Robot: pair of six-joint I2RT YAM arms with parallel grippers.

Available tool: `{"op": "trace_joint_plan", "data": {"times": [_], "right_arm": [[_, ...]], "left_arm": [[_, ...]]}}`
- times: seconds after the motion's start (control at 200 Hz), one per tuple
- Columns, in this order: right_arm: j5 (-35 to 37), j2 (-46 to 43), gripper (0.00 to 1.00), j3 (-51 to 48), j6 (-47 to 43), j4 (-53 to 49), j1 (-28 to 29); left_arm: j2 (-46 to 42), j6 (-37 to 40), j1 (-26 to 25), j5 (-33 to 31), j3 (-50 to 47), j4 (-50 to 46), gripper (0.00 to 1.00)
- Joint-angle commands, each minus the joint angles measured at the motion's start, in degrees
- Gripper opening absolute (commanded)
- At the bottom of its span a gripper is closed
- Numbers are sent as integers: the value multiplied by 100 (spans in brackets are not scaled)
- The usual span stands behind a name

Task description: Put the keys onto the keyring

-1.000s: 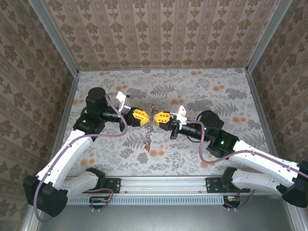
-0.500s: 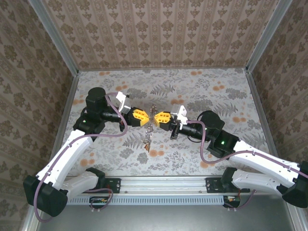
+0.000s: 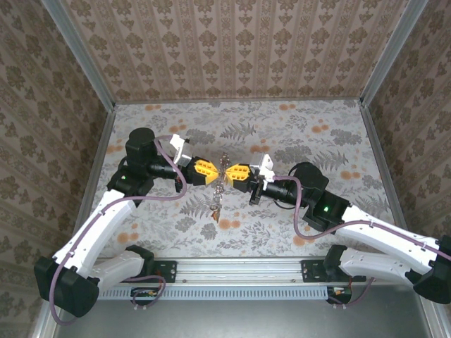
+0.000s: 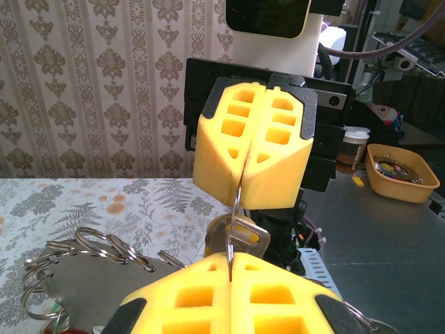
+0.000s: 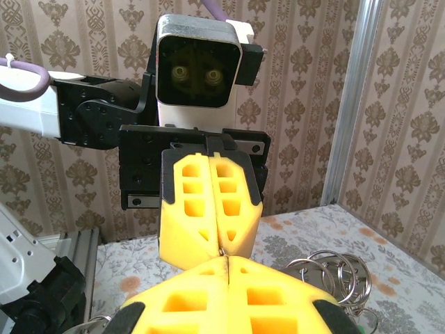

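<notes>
My two grippers face each other tip to tip above the middle of the table. A thin metal keyring [image 3: 223, 169] runs edge-on between them, and both are shut on it: the left gripper [image 3: 215, 171] from the left, the right gripper [image 3: 230, 172] from the right. In the left wrist view the keyring wire [image 4: 236, 209] spans from my left gripper [image 4: 231, 261] up into the opposite yellow fingers [image 4: 278, 167]. A key [image 4: 243, 236] with a silvery head hangs on that wire. More keys [image 3: 216, 205] and small rings dangle below. The right gripper [image 5: 228, 259] is just short of the left's fingers [image 5: 208, 209].
Loose small rings [image 4: 83, 243] hang to the left in the left wrist view, and the rings [image 5: 334, 271] are on the right in the right wrist view. The floral table [image 3: 317, 134] is walled by metal posts [image 3: 377, 63] and patterned panels.
</notes>
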Motion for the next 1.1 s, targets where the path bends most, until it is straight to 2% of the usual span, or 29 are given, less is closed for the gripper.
{"op": "trace_joint_plan", "data": {"times": [0.0,1.095], "right_arm": [[-76,-11,0,-9,65,68,37],[170,88,0,-52,28,113,30]], "left_arm": [[-114,-66,22,165,-13,176,0],[-141,-62,7,175,-10,190,0]]}}
